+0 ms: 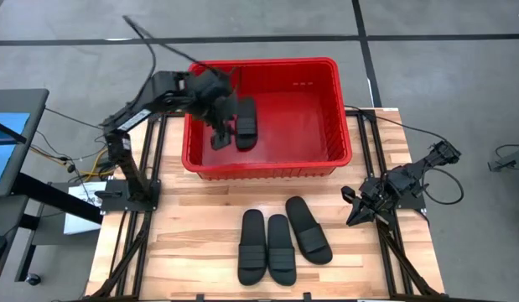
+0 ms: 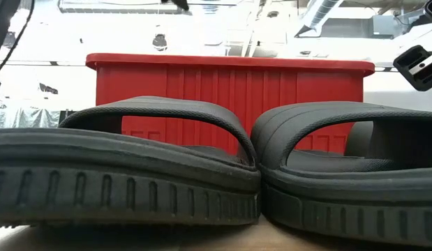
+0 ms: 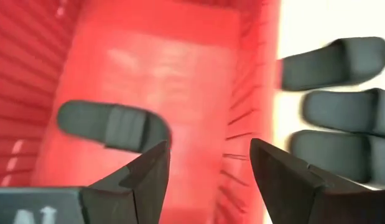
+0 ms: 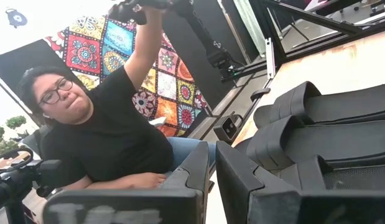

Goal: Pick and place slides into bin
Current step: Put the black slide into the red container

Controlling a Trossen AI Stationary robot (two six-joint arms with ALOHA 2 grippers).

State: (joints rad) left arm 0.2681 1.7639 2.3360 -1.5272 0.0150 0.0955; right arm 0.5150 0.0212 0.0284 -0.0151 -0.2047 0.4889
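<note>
On the wooden table (image 1: 192,243), my left gripper (image 1: 215,126) hangs empty and spread over the bin (image 1: 267,164), one slide (image 1: 246,122) inside. I should lift clear before fetching three slides (image 1: 280,243). Right gripper (image 1: 353,210) rests clenched.

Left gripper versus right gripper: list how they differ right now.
The left gripper hangs over the red bin, above the slide lying inside; the right gripper rests at the table's right edge, away from the bin. The left gripper's fingers stand wide apart with nothing between them; the right gripper's fingers are closed together. Both are dark two-finger grippers, and neither holds a slide.
</note>
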